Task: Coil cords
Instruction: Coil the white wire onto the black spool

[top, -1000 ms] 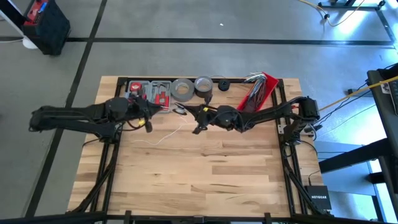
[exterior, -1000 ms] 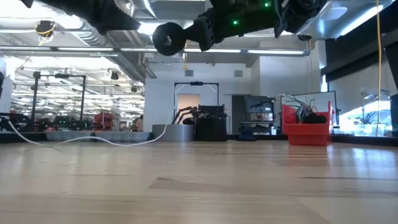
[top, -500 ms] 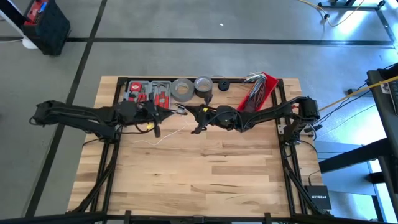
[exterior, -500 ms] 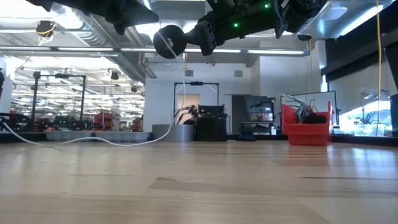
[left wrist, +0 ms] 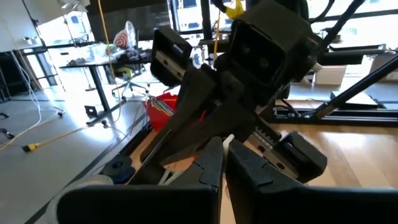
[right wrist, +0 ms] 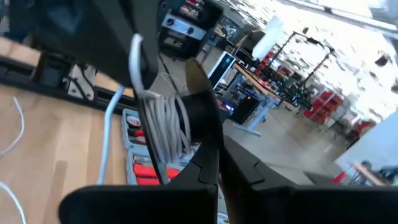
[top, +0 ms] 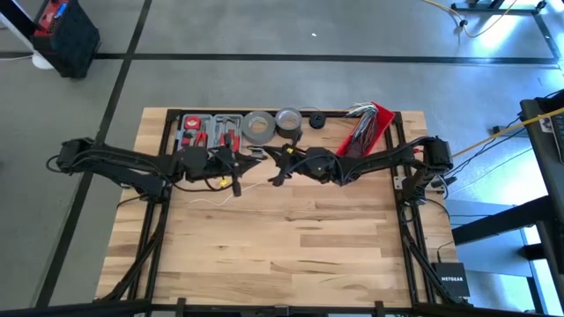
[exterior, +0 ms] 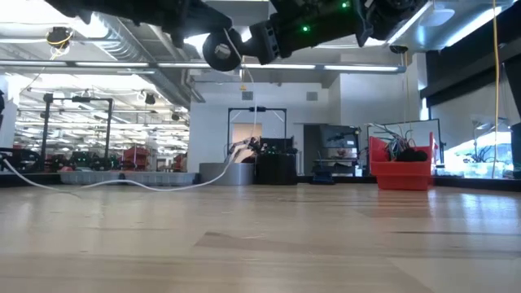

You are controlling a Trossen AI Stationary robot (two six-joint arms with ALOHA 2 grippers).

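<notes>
The white cord is partly wound in several turns around a spool in my right gripper's shut fingers, high over the table's far middle. The spool is round and black. The cord's other part lies slack on the wood, and a thin strand climbs from it to the grippers. My left gripper is shut on the cord and points level at the right gripper, almost tip to tip with it. My left gripper pinches a short white piece of the cord between its two fingertips. The fingers come level from the table's left. The piece is lifted clear, and the cord runs slack from there down to the table. My right gripper carries several turns of the cord wound on the spool in its shut fingers, which point level toward the table's left. The spool's rim is pinched between the fingers. The wound part is lifted clear of the table.
Along the far edge stand a tool tray, two tape rolls, a small black round thing and a red bin of cables. The near half of the wooden top is bare.
My left gripper has travelled toward the table's right edge until it nearly meets the right gripper. The strand rising from the table has swung rightward with it. My right gripper has stayed in place.
</notes>
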